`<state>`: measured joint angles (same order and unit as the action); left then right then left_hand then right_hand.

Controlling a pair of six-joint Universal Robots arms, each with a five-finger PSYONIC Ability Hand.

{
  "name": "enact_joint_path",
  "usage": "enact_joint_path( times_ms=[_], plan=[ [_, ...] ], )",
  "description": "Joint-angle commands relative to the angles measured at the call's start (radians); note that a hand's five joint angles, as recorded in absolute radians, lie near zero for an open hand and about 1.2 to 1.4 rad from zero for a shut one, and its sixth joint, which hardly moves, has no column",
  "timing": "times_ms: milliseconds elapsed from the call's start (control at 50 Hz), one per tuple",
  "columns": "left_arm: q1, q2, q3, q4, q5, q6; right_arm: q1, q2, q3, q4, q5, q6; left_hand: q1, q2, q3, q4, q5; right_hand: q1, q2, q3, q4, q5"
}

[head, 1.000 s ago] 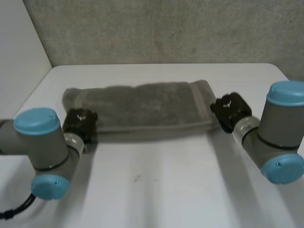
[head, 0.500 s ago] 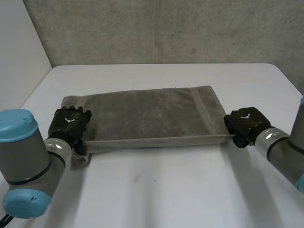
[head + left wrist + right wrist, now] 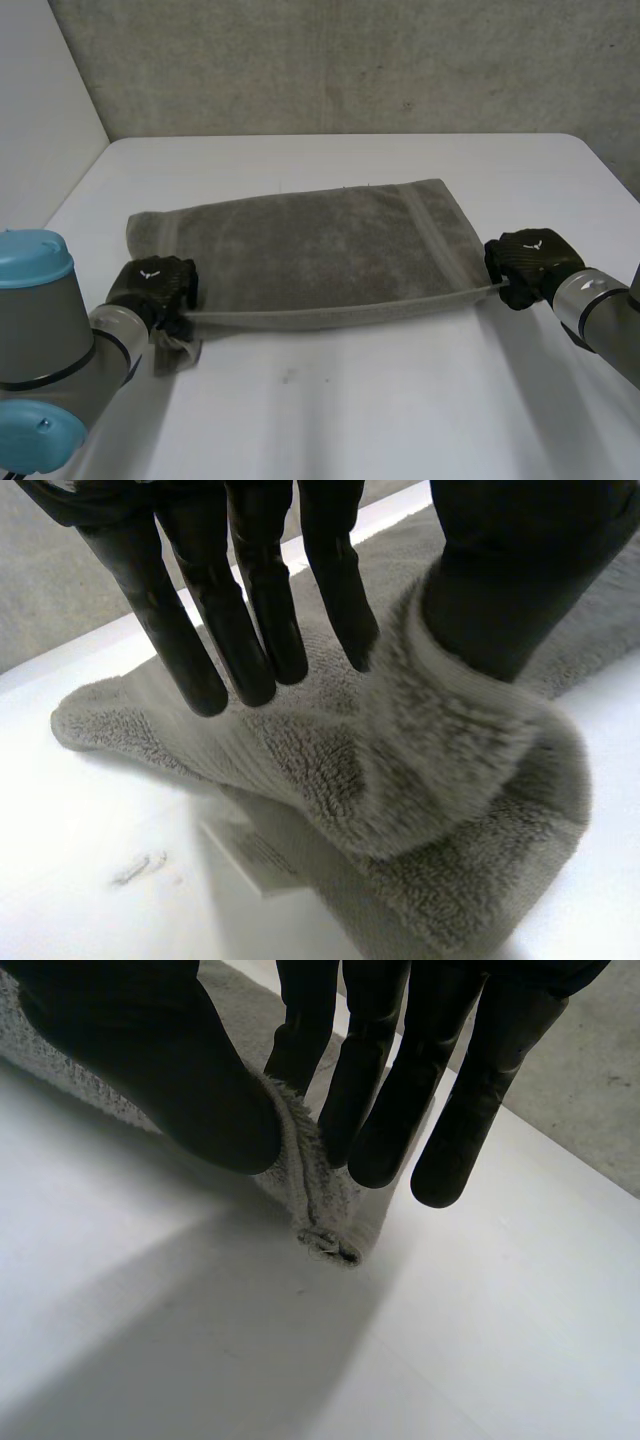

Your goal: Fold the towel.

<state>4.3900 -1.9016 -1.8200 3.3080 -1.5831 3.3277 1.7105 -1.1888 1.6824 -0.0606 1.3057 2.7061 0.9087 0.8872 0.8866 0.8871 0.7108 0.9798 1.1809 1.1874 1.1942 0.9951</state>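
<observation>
A grey towel (image 3: 320,240) lies lengthwise across the white table (image 3: 350,400). Its near edge is raised and stretched between my two hands. My left hand (image 3: 155,285) is at the towel's near left corner. In the left wrist view a thick fold of towel (image 3: 400,780) is pinched between the thumb and the straight fingers (image 3: 250,600) of that hand. My right hand (image 3: 525,262) holds the near right corner. In the right wrist view the towel's thin hem (image 3: 310,1190) sits pinched between thumb (image 3: 150,1070) and fingers just above the table.
A grey wall (image 3: 350,60) runs behind the table's far edge, and a white panel (image 3: 40,100) stands at the far left. Bare tabletop stretches between the towel and the table's near edge.
Both hands have drawn the towel's near edge toward the front of the table. The towel now covers a wider area than a second ago.
</observation>
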Motion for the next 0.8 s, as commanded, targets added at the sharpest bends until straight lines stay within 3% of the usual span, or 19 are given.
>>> enact_joint_path(
  times_ms=[20, 140, 180, 240, 280, 300, 340, 460, 620, 740, 780, 800],
  plan=[
    [-0.004, 0.027, 0.002, -0.008, 0.002, 0.019, -0.002, 0.000, 0.003, 0.001, -0.022, -0.006, 0.488, 0.509, 0.510, 0.509, 0.511, 0.416, 0.215, 0.209, 0.202, 0.227],
    [-0.001, 0.073, 0.056, -0.013, 0.040, 0.194, -0.002, -0.017, 0.006, -0.001, -0.019, -0.011, 0.488, 0.509, 0.510, 0.509, 0.511, 0.416, 0.215, 0.209, 0.202, 0.227],
    [0.002, 0.064, 0.086, -0.011, 0.089, 0.321, -0.003, -0.032, 0.013, -0.007, -0.017, -0.009, 0.488, 0.509, 0.510, 0.509, 0.511, 0.416, 0.215, 0.209, 0.202, 0.227],
    [0.008, 0.052, 0.100, -0.008, 0.107, 0.383, -0.002, -0.034, 0.016, -0.010, -0.019, -0.009, 0.464, 0.486, 0.487, 0.486, 0.488, 0.416, 0.215, 0.209, 0.202, 0.227],
    [0.040, -0.002, 0.107, -0.019, 0.130, 0.497, 0.000, -0.034, 0.020, -0.016, -0.019, -0.012, -0.055, -0.034, -0.033, -0.034, -0.032, 0.416, 0.215, 0.209, 0.202, 0.227],
    [0.040, -0.002, 0.107, -0.019, 0.130, 0.498, 0.000, -0.034, 0.020, -0.016, -0.019, -0.012, -0.058, -0.037, -0.036, -0.036, -0.035, 0.416, 0.215, 0.209, 0.202, 0.227],
    [0.062, -0.036, 0.087, -0.044, 0.137, 0.558, 0.006, -0.034, 0.026, -0.018, -0.017, -0.014, -0.330, -0.309, -0.308, -0.309, -0.307, 0.416, 0.215, 0.209, 0.202, 0.227],
    [0.068, -0.042, 0.050, -0.080, 0.163, 0.539, 0.008, -0.034, 0.028, -0.018, -0.017, -0.016, -0.413, -0.392, -0.391, -0.392, -0.390, 0.416, 0.215, 0.209, 0.202, 0.227],
    [0.072, -0.016, 0.005, -0.091, 0.161, 0.431, 0.009, -0.029, 0.028, -0.018, -0.016, -0.017, -0.419, -0.398, -0.397, -0.398, -0.396, 0.416, 0.215, 0.209, 0.202, 0.227],
    [0.063, 0.079, -0.028, -0.094, 0.167, 0.223, 0.006, -0.029, 0.028, -0.019, -0.014, -0.017, -0.493, -0.471, -0.471, -0.471, -0.469, 0.416, 0.215, 0.209, 0.202, 0.227],
    [0.059, 0.119, -0.030, -0.097, 0.169, 0.101, 0.008, -0.026, 0.028, -0.019, -0.014, -0.017, -0.530, -0.509, -0.508, -0.509, -0.507, 0.416, 0.215, 0.209, 0.202, 0.227],
    [0.059, 0.119, -0.030, -0.097, 0.169, 0.101, 0.008, -0.026, 0.028, -0.019, -0.014, -0.017, -0.531, -0.509, -0.509, -0.509, -0.507, 0.416, 0.215, 0.209, 0.202, 0.227]
  ],
)
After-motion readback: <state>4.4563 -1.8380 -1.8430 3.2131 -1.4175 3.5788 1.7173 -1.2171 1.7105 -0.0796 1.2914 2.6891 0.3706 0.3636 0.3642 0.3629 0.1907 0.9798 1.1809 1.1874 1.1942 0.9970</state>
